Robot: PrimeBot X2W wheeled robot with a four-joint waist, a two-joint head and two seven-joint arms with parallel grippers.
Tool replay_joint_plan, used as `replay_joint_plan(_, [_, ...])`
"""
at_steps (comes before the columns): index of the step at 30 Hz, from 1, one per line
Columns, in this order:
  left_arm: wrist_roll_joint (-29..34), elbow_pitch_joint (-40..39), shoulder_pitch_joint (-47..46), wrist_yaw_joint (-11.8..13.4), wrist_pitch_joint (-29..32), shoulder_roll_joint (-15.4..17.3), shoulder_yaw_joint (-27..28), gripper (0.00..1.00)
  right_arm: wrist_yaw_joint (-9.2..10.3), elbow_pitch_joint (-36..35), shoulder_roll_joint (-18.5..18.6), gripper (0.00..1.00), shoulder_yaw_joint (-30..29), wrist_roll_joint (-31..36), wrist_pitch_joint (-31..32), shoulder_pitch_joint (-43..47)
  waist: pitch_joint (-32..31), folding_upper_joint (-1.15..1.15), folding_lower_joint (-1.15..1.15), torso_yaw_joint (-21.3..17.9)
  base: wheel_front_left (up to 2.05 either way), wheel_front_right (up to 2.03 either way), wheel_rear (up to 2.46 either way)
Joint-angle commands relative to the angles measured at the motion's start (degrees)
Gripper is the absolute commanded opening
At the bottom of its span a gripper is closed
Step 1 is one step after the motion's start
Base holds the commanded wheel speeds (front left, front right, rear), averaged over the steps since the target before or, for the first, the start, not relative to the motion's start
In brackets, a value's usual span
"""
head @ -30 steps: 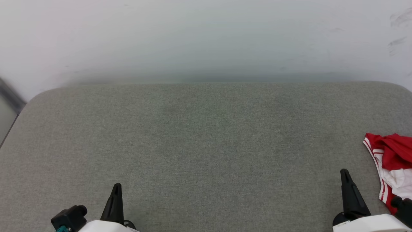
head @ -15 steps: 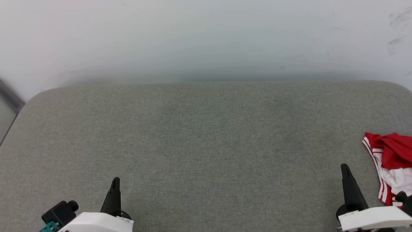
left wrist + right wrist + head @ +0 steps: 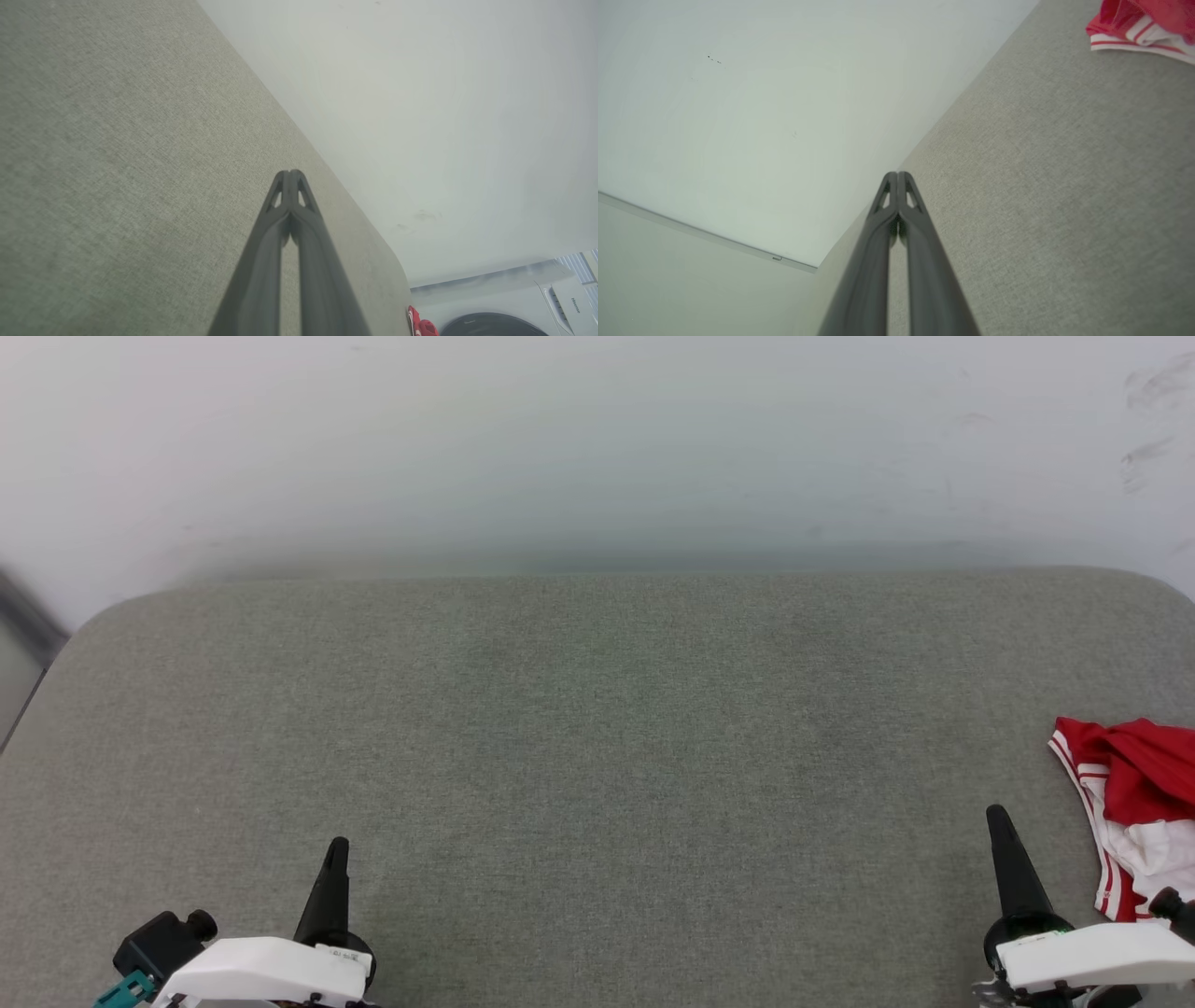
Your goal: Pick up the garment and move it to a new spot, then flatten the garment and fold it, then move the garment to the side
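Garment lies crumpled at the far right of the grey fabric-topped counter, cut off by the head view's right edge, so only part shows: red cloth bunched on top, white cloth w/ red-and-white striped trim below. Folds hide the rest of its front. Its lower end sits partly behind a black knob on the right wrist. Right wrist view catches just a corner of it at top right, red cloth plus striped hem. Left wrist view gets a tiny red scrap at the bottom edge, too small for detail. Left claw is at lower left, fingers pressed together into one dark point, gripping nothing, well apart from garment. Right claw is at lower right, likewise pressed together & empty, near garment's left edge, not touching it. Neither tip touches the counter; both hover well above it. Both forearms are cropped by the bottom edge. Pale wall stands behind the counter, w/ faint scuffs at upper right. Blurred dark strip at far left: can't tell what it is. Left wrist view also shows part of a white washing machine w/ dark round door, cropped at the lower right corner.
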State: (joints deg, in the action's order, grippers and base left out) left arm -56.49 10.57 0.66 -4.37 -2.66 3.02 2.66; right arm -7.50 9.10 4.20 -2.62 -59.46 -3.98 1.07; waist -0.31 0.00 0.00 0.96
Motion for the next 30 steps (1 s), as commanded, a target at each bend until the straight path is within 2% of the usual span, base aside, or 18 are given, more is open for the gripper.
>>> replay_joint_plan(1, [-1.84, -0.36, -1.61, -0.41, 0.43, 0.27, 0.43, 0.0, 0.0, -0.29, 0.53, 0.0, -0.15, -1.87, 0.35, -1.93, 0.01, 0.0, 0.0, -0.02, 0.0, 0.0, 0.0])
replay_joint_plan(30, [-19.15, 1.57, -4.48, -1.85, 4.81, 0.24, 2.09, 0.0, 0.01, 2.32, 0.42, 0.0, -1.04, -18.43, 4.69, -4.79, 0.22, 0.0, 0.0, -0.43, 0.0, 0.0, 0.0])
